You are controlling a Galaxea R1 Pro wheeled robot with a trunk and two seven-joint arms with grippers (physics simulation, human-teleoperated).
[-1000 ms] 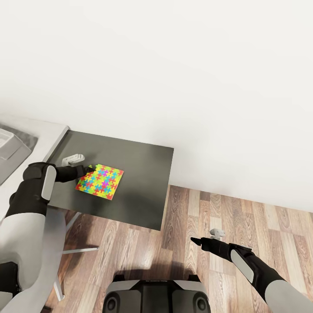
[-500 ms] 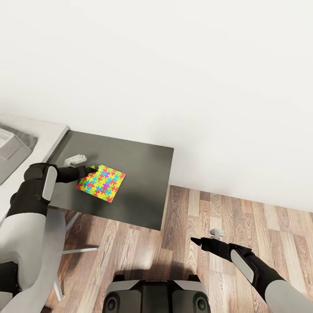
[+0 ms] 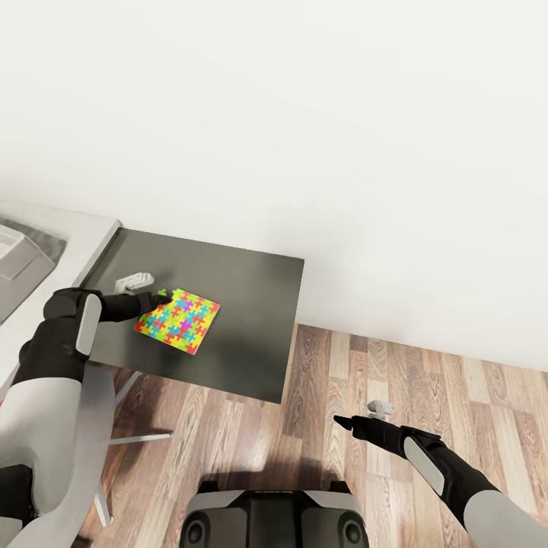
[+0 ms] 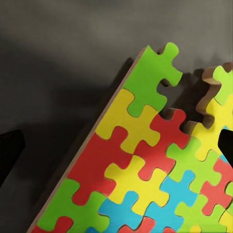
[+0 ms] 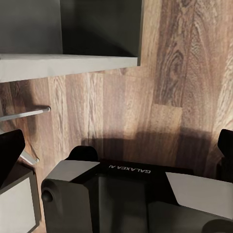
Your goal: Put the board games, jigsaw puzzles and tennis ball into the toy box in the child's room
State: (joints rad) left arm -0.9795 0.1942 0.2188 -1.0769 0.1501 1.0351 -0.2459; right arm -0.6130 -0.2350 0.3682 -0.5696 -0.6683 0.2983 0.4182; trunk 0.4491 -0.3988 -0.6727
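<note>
In the head view, a jigsaw puzzle (image 3: 177,319) lies flat on the dark cabinet top (image 3: 243,304), toward that top's left edge and well in from its front and back edges. The left gripper (image 3: 157,301) sits right at the panel's nearest corner, the one closest to the pale table (image 3: 76,236); a corner of the toy box (image 3: 15,255) shows on that table. The right gripper (image 3: 341,421) hangs over the plank floor (image 3: 365,365), well apart from everything, with nothing in it; how wide it stands I cannot tell. In the left wrist view, the puzzle's corner fills the space between two dark fingers (image 4: 9,153) set wide apart, not closed on anything, one just off the panel's edge over bare cabinet top. The panel looks thin, stiff and light, with a brown core showing along its cut edge (image 4: 94,131); I judge it best pinched at that corner, across its thickness, since the knobbed pieces may separate if levered. In the right wrist view, floorboards and the robot's own base (image 5: 126,194) show below the cabinet's front edge.
</note>
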